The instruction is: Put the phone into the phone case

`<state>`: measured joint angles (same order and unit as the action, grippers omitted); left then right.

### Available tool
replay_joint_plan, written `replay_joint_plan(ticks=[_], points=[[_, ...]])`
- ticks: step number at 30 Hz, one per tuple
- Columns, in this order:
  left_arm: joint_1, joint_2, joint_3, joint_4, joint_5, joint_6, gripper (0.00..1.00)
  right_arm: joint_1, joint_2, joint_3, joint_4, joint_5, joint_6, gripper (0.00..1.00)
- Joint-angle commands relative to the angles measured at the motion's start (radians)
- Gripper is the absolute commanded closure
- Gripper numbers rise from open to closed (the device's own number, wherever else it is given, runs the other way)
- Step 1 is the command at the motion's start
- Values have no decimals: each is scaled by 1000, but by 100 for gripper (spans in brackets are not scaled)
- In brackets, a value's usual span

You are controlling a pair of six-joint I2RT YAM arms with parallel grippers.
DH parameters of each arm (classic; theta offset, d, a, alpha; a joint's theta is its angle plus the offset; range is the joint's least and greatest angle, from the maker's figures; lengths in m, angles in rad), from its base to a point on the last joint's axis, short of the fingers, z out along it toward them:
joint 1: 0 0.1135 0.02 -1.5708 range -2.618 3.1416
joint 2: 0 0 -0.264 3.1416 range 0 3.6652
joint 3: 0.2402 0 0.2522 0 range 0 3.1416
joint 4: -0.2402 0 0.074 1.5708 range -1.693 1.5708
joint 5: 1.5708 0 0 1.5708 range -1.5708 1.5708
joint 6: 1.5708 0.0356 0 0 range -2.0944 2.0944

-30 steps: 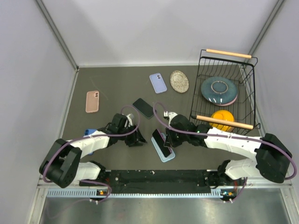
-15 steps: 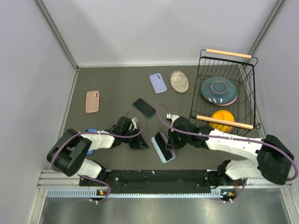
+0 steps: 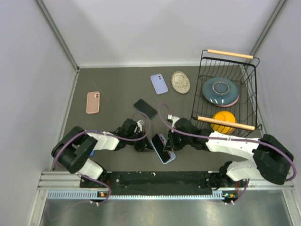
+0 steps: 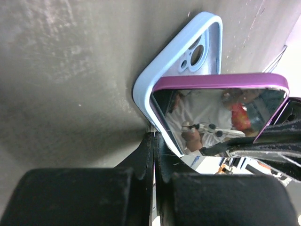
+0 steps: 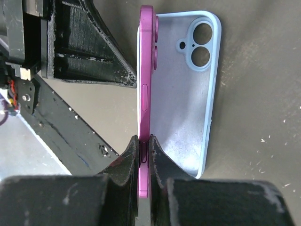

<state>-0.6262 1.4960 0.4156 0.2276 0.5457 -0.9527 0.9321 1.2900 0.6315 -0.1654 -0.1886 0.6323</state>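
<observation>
A magenta phone (image 5: 146, 70) stands on its long edge along the left rim of a light blue phone case (image 5: 183, 94), which lies open-side up on the table. My right gripper (image 5: 145, 143) is shut on the phone's edge. In the top view the phone (image 3: 157, 145) leans over the case (image 3: 165, 155) between both arms. My left gripper (image 4: 154, 136) is shut with nothing between its fingers. Its tips touch the case's (image 4: 188, 47) outer rim, just under the phone's glossy screen (image 4: 216, 113). From above, the left gripper (image 3: 146, 145) sits left of the phone and the right gripper (image 3: 168, 144) sits right of it.
A black phone (image 3: 145, 108) lies just behind the grippers. A pink case (image 3: 93, 102) lies far left, with a lavender case (image 3: 159, 83) and a speckled dish (image 3: 180, 81) at the back. A wire basket (image 3: 249, 94) at the right holds a blue plate (image 3: 220, 91).
My left gripper has closed and slid right until its tips meet the blue case's rim. The right gripper keeps its hold on the phone, which now leans a little further left.
</observation>
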Motion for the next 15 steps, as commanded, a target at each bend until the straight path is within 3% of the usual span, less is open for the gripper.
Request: replay_joint_plan(ticks=[1,5,15], points=[[-29,33,9,19,-29,-9,100,-30,52,-96,206,-90,41,100],[-46,1,6,-22,-64,-11,100,-35,72,-111,231,-97,37,100],[-47,-198,-8,-259,-309,2,99,-35,101,-107,167,-6,-6,98]])
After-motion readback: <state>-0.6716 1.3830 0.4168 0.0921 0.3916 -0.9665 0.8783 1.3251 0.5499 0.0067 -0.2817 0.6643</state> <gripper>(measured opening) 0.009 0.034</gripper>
